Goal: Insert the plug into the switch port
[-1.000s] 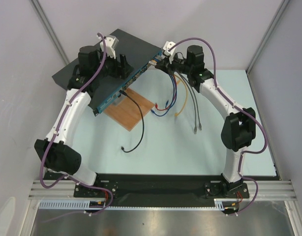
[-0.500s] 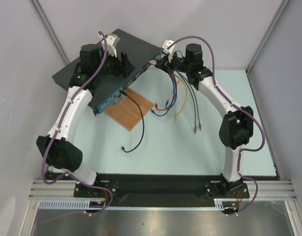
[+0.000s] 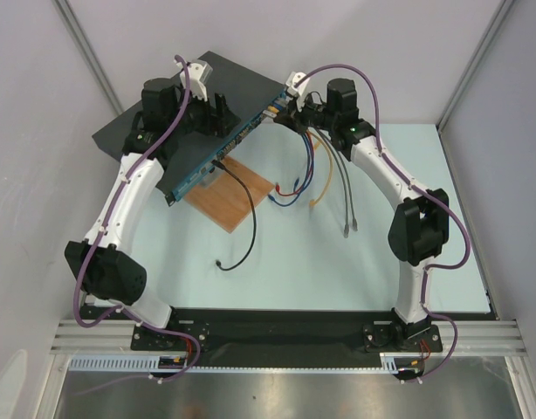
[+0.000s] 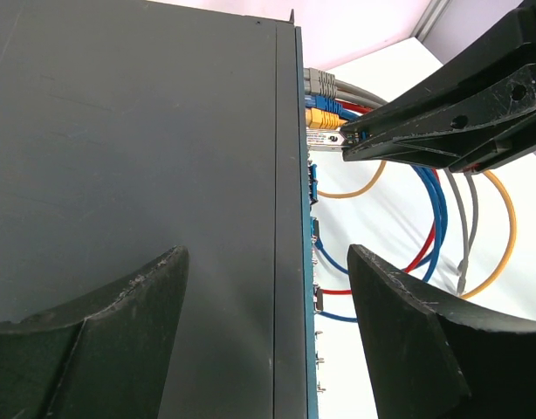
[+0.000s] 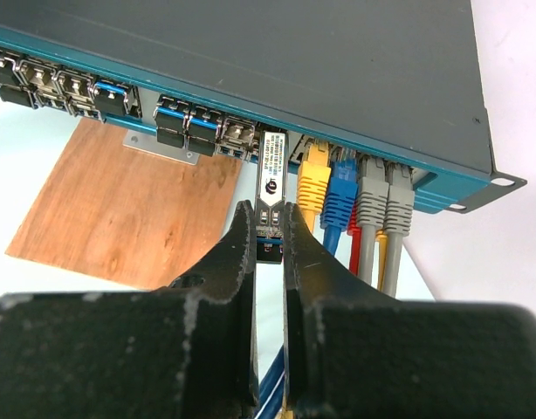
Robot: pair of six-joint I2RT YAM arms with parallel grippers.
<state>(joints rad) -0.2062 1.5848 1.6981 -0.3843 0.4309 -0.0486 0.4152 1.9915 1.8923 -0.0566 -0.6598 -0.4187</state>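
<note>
**Plug (image 5: 270, 183) at the port row, right claw (image 5: 268, 214) clamped on it**

My right claw grips the plug between both fingers. The plug's nose meets the blue port face of the switch (image 5: 294, 52), just left of a yellow cable (image 5: 313, 185). I cannot tell how deep it sits. My left claw (image 4: 266, 257) stands wide apart, straddling the switch's front edge. The switch is held up well above the table (image 3: 338, 271), at the back left, overlapping a board (image 5: 137, 209).

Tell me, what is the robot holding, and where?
The right jaws pinch the small silver metal plug by its back end; the left jaws stand open, gripping nothing.
</note>
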